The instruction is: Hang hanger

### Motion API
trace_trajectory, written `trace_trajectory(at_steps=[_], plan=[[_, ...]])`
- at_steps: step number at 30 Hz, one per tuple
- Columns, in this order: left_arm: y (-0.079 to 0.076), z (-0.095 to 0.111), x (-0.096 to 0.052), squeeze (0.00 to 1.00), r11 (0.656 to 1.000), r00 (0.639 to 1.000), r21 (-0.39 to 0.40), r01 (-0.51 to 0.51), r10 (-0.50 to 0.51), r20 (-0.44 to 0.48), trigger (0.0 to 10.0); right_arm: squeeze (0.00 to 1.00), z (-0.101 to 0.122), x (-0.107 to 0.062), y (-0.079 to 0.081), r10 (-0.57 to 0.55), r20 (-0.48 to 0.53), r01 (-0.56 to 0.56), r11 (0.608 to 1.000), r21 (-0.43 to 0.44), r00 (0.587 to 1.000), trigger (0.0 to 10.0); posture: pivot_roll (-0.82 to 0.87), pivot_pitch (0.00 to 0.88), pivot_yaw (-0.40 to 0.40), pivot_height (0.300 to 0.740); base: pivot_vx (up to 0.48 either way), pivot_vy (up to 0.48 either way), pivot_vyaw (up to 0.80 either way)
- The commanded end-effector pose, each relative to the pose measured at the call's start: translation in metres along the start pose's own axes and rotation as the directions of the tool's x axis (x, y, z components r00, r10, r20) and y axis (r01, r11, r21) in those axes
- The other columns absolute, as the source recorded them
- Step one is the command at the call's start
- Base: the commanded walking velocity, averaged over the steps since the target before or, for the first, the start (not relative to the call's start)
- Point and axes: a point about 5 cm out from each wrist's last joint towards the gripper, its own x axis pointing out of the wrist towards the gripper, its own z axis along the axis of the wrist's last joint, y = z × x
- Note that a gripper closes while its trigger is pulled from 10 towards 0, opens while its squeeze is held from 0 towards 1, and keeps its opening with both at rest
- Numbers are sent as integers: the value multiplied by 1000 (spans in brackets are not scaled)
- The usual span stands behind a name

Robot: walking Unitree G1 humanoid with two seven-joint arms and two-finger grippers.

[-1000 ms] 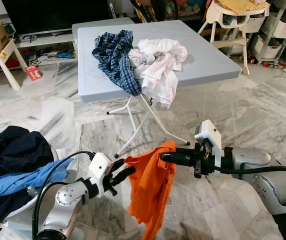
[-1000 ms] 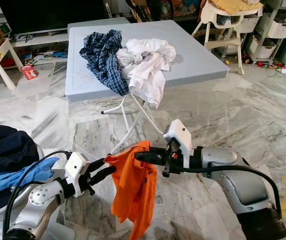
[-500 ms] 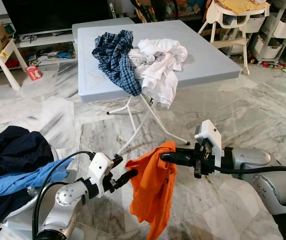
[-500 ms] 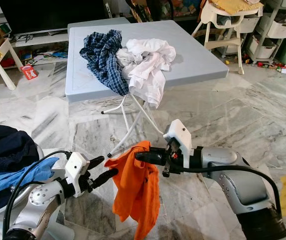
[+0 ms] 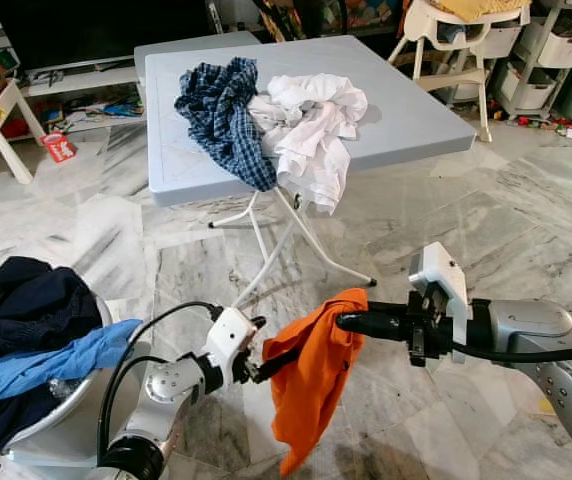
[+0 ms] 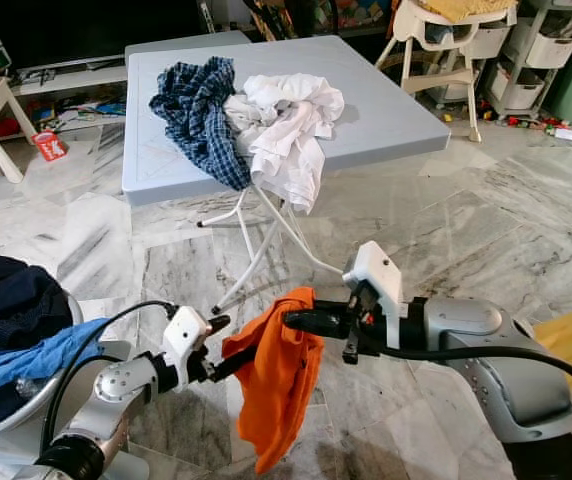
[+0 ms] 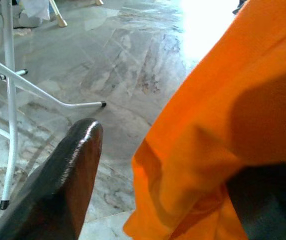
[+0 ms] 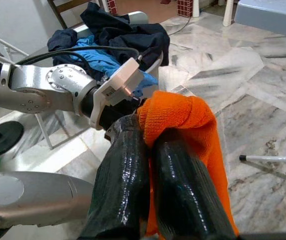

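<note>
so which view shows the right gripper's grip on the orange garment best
The right wrist view: the right gripper has both fingers shut on a bunched fold of the orange garment. The eye views show this from the side; the left wrist view shows hanging cloth.

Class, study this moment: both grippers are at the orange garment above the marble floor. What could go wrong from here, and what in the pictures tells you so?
1. The right gripper pinches only a small bunched fold of the orange garment; most of it hangs free, so it could slip to the marble floor.
2. The left gripper has fingers spread at the garment's edge; closing now might catch too little cloth, or tug it from the right gripper.
</note>
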Motion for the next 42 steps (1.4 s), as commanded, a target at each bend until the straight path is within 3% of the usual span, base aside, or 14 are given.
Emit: trace_trajectory(at_steps=[1,9,26,42], plan=[[1,-2,0,0,1000,1000,-2,1,-1,0,0,0,8,1,3,15,21,-15,999,-31,1000,0,-251,66,31,740,0,0,0],[0,4,5,0,1000,999,-27,13,-12,53,0,0,7,0,2,7,15,-6,1000,-24,1000,0,-247,59,31,740,0,0,0],[10,7,-3,0,999,996,-51,15,-10,93,0,0,1,8,-4,1,19,-1,1000,-18,1000,0,-203,40,29,740,0,0,0],[18,12,-25,0,999,991,-45,24,-18,132,0,0,-3,20,-20,-20,35,21,999,-34,999,0,-130,23,26,740,0,0,0]])
